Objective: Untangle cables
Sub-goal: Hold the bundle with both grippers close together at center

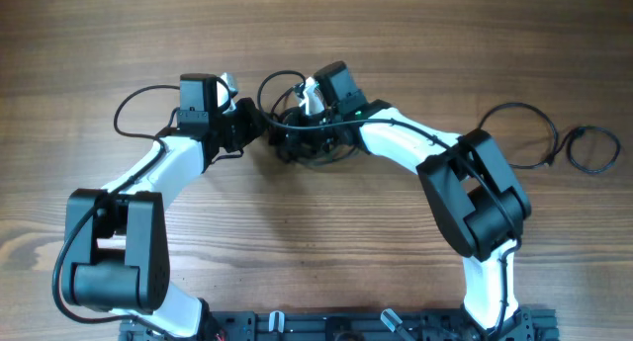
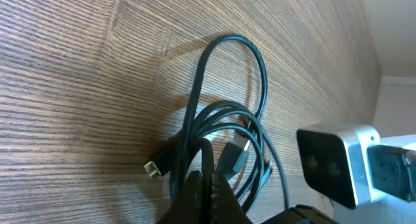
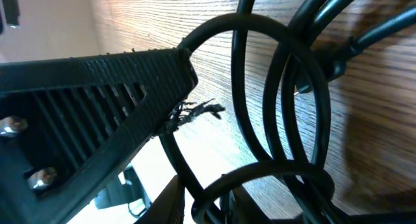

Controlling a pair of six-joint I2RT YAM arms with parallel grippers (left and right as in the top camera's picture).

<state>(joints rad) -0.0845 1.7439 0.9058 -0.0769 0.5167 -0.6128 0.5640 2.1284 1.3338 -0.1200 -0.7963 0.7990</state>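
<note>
The cables form a knotted black bundle (image 1: pixel 312 141) at the table's middle, between both grippers. My left gripper (image 1: pixel 255 122) reaches in from the left. In the left wrist view its fingers (image 2: pixel 208 178) are pressed together on a strand of the cable loops (image 2: pixel 229 107). A pale-tipped plug (image 2: pixel 153 170) lies on the wood beside them. My right gripper (image 1: pixel 297 122) comes in from the right. In the right wrist view its jaws (image 3: pixel 214 208) are partly open by a black cable (image 3: pixel 195 178), with several loops (image 3: pixel 286 107) arching above.
Two separate cables lie at the far right: an open loop (image 1: pixel 519 124) and a small coil (image 1: pixel 593 148). An arm wire loops out on the left (image 1: pixel 134 104). The left gripper's ribbed finger (image 3: pixel 97 100) fills the right wrist view's upper left.
</note>
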